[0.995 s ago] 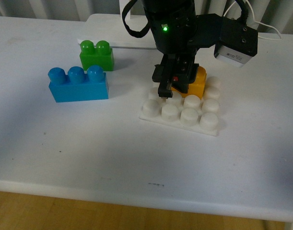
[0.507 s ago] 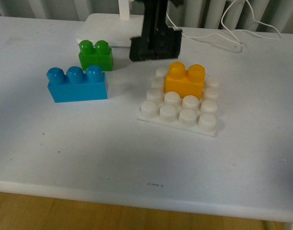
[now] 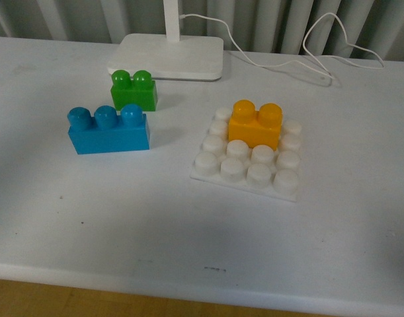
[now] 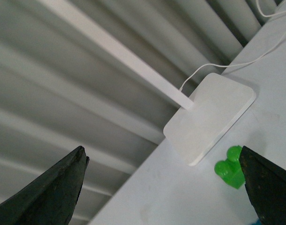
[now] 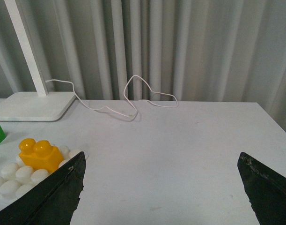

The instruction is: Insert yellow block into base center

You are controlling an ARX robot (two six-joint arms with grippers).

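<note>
On your left, the blue three-stud plastic brick [image 3: 108, 130] sits on the white desk [image 3: 135, 211], with the green two-stud plastic brick [image 3: 133, 89] just behind it and slightly right. In the left wrist view, the left gripper [image 4: 164, 187] is up above the desk with its two dark fingers [image 4: 54, 190] spread wide apart and nothing between them. The green two-stud brick [image 4: 231, 167] lies close beside one finger, and the smooth white lamp foot [image 4: 210, 117] with its slanted post lies beyond the gap between the fingers.

Moving right in the front view, the lamp foot [image 3: 172, 57] stands at the far edge of the desk, and a thin white cable [image 3: 287, 61] trails from it. In front of it lies the flat square white plastic base with round studs [image 3: 249, 165]. The orange-yellow two-stud plastic block [image 3: 256, 124] is seated upright on the base's inner studs, toward the rear rows, with white studs showing on both sides and in front.

In the right wrist view, the right gripper [image 5: 162, 185] is likewise released: its fingers [image 5: 267, 190] stand wide apart and hold nothing. The yellow block [image 5: 39, 153] on the base [image 5: 9, 180] lies next to one finger, outside the gap. The cable [image 5: 133, 96] lies beyond the fingers, before a grey curtain [image 5: 180, 47].
</note>
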